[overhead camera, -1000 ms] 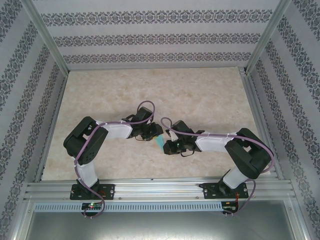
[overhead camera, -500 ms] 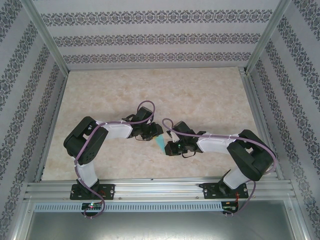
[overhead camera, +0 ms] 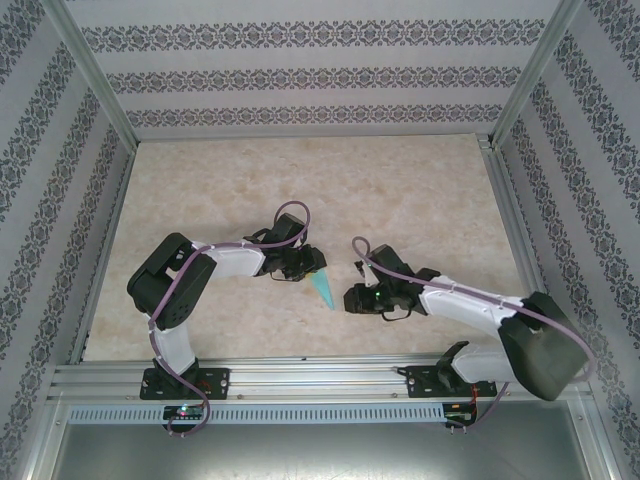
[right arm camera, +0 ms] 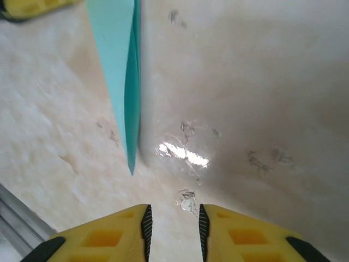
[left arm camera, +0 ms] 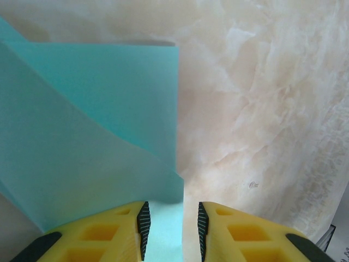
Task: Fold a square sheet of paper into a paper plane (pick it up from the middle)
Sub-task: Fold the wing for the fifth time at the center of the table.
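Here, paper plane [overhead camera: 322,288], tip on table [overhead camera: 420,190], wide end between narrowly parted left gripper [left arm camera: 171,212] jaws; right gripper [right arm camera: 172,214] narrowly parted, empty, now withdrawn rightward from plane.

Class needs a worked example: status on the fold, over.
Left gripper open over wide end of paper plane. Right gripper open, short of its tip. Nothing in the way.
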You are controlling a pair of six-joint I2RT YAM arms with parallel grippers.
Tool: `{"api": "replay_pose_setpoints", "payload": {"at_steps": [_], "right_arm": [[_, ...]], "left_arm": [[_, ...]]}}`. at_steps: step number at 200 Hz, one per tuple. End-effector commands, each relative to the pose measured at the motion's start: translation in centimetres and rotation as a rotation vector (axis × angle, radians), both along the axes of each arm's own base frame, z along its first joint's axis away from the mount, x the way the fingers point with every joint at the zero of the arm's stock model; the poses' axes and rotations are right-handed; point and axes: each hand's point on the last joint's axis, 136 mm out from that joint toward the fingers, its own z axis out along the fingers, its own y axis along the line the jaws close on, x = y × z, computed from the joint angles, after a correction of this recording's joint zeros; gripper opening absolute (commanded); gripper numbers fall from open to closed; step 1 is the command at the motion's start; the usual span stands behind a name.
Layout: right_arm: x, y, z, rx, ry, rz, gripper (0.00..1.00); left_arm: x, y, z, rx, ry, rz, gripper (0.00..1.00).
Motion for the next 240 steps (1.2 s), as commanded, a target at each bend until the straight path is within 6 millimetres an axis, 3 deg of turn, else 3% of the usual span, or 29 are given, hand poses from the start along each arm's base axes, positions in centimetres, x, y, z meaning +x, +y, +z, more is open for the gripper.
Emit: {"api": "replay_pose_setpoints", "payload": {"at_steps": [1, 55, 158, 240], "right_arm": [[1.2, 0.0, 1.4, 0.076, -0.047, -0.082, 0.31], [3.1, 2.1, 3.5, 0.3, -0.032, -0.164, 0.23], [4.1, 5.0, 3.9, 0.392, 0.038, -0.132, 0.19], [5.1, 8.4, 1.7, 0.426, 0.133, -0.12, 0.13]], "left_arm": [[-0.7, 1.6, -2.5, 0.098, 0.058, 0.026, 0.34], [-0.8, 1.5, -2.4, 0.095, 0.059, 0.021, 0.34], [-1.0, 1.7, -2.7, 0.102, 0.066, 0.017, 0.34], [-1.3, 1.7, -2.8, 0.1, 0.075, 0.013, 0.34]]}}
